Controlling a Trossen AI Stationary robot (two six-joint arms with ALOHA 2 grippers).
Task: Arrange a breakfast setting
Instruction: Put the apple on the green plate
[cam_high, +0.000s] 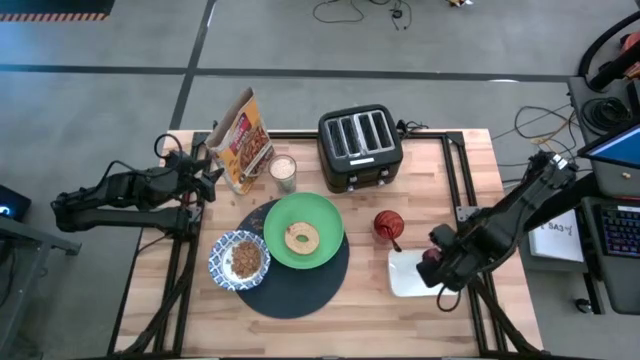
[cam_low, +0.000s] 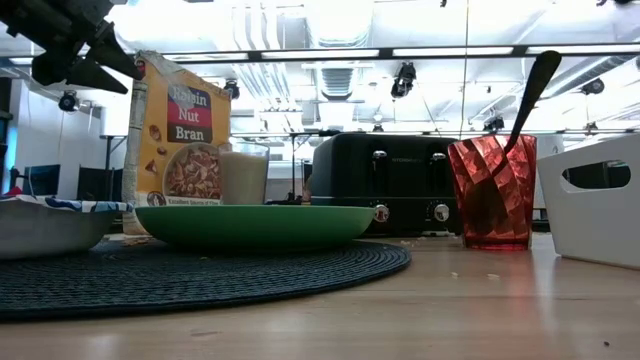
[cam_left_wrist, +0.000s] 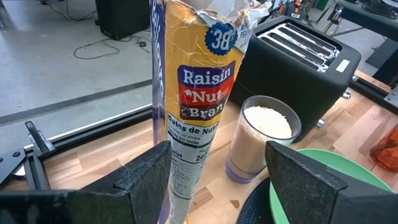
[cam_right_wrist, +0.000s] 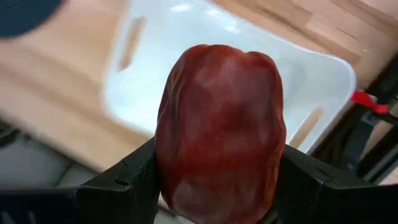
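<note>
Holding the dark red fruit (cam_right_wrist: 221, 134) between both fingers, my right gripper (cam_high: 433, 262) sits above the white bin (cam_high: 408, 275) at the table's right front. In the right wrist view the fruit fills the gap between the fingers, pressed on each side, with the bin below it.

My left gripper (cam_high: 212, 172) waits at the table's back left, fingers spread wide with nothing between them, pointing at the cereal bag (cam_high: 243, 140). In the left wrist view the bag (cam_left_wrist: 198, 93) stands upright just ahead of the fingers (cam_left_wrist: 146, 180), apart from them.

Setting as I see it from above:
- Placemat (cam_high: 300, 290), round and dark, centre of the table (cam_high: 450, 170).
- Green plate (cam_high: 325, 222) on the mat's rear part; bagel (cam_high: 300, 238) lies on it.
- Patterned bowl (cam_high: 238, 260) at the mat's left edge, touching the plate, with cereal inside.
- Red cup (cam_high: 388, 224) stands off the mat to the right of the plate, near the bin. The low view shows the spoon (cam_low: 530, 90) standing in the cup (cam_low: 492, 192), handle leaning up and right.
- Glass of milk (cam_high: 283, 172) between bag and toaster (cam_high: 360, 148), behind the plate.

Some crumbs lie on the wood near the cup in the low view.
</note>
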